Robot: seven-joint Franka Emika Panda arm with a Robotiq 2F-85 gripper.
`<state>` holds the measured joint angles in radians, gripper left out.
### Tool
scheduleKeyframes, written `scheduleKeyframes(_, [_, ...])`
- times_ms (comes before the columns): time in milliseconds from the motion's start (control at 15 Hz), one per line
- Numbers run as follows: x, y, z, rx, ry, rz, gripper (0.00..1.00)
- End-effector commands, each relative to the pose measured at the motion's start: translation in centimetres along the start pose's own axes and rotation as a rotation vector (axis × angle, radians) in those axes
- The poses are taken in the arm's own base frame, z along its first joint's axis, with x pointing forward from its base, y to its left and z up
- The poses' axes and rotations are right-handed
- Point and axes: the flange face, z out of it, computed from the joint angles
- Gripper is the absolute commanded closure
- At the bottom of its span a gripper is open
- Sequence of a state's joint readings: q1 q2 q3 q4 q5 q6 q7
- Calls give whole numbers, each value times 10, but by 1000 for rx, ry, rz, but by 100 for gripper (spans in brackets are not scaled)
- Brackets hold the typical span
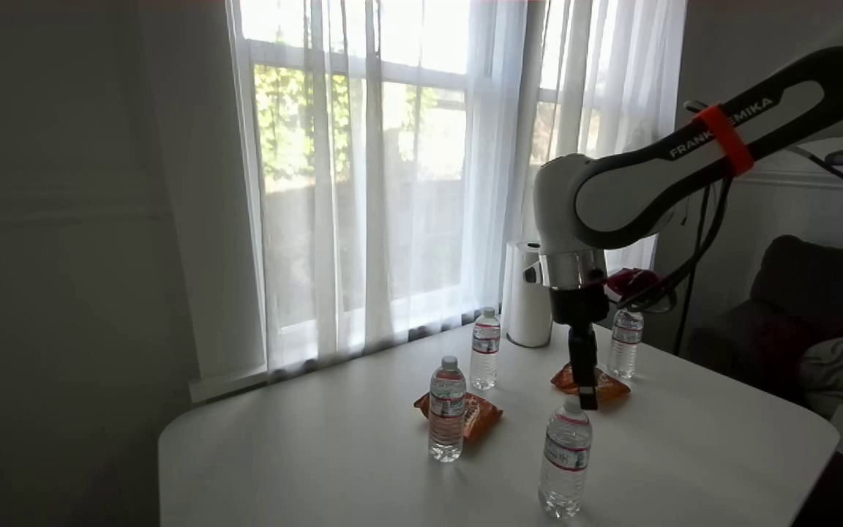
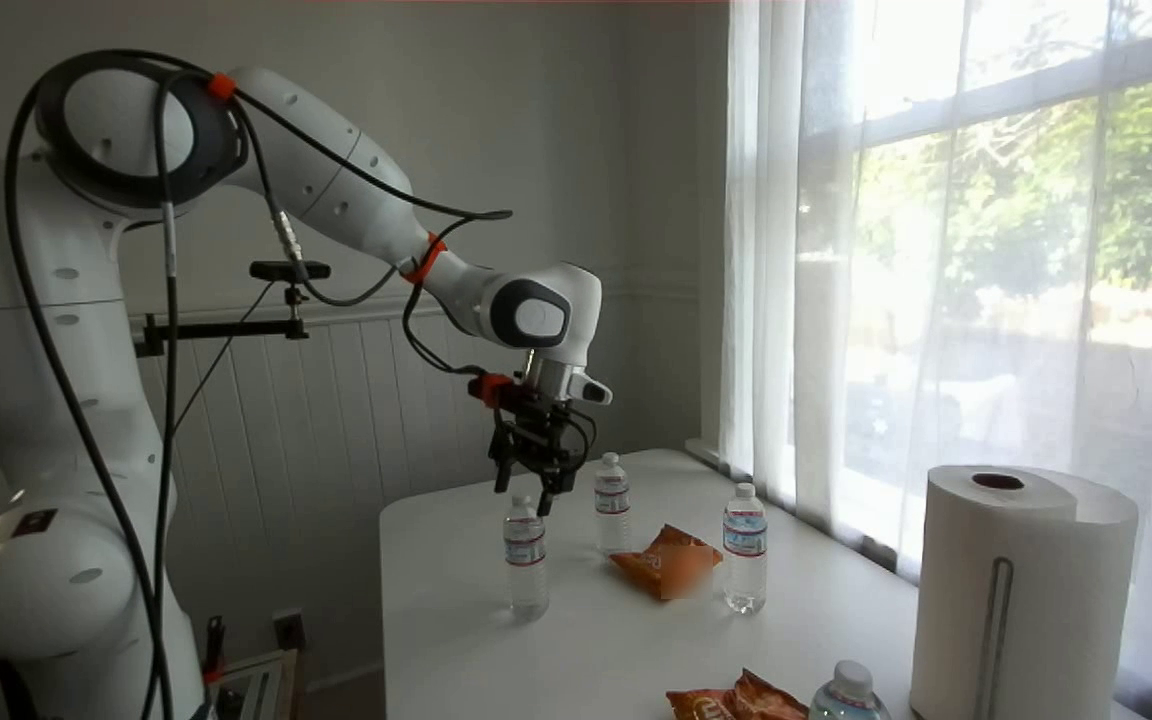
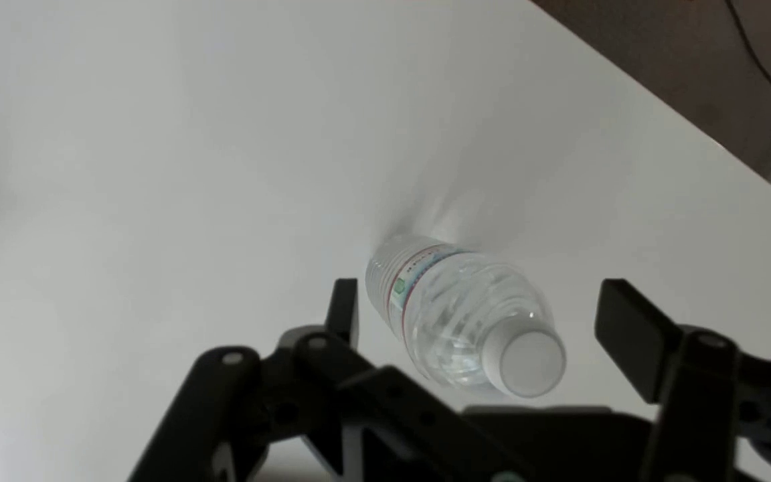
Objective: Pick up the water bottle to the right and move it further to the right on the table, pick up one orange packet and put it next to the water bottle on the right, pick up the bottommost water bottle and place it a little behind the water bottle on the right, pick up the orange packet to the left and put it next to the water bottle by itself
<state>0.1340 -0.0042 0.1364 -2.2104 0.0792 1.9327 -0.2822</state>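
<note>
Above the bottommost water bottle [image 1: 566, 461] my gripper [image 1: 587, 399] points down at cap height, with fingers spread. In the wrist view that bottle [image 3: 466, 314] lies between the fingers of the gripper [image 3: 479, 294], with gaps visible on both sides. It stands upright on the white table [image 1: 319, 461]. The water bottle on the right [image 1: 626, 342] has an orange packet [image 1: 612, 389] beside it, partly covered by a finger. Further left, another orange packet [image 1: 484, 417] lies behind a water bottle [image 1: 448, 410], and one more bottle [image 1: 486, 348] stands beyond.
A paper towel roll [image 1: 528, 296] stands by the window, behind the bottles. Sheer curtains [image 1: 377, 183] hang along the table's far edge. In the wrist view the table edge [image 3: 660, 100] runs diagonally at the upper right, with a cable [image 3: 770, 87] on the floor beyond.
</note>
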Motion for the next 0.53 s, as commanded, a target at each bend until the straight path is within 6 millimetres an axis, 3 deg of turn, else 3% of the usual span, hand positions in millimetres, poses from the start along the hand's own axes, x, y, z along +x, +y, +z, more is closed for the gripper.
scheduleKeyframes(0, [-4,-11,5,9,44,-62,27])
scheduleKeyframes(67, [-3,-13,7,5,52,-77,30])
scheduleKeyframes(200, [-3,-17,8,-5,66,-104,51])
scheduleKeyframes(467, [-4,-22,9,-27,93,-146,80])
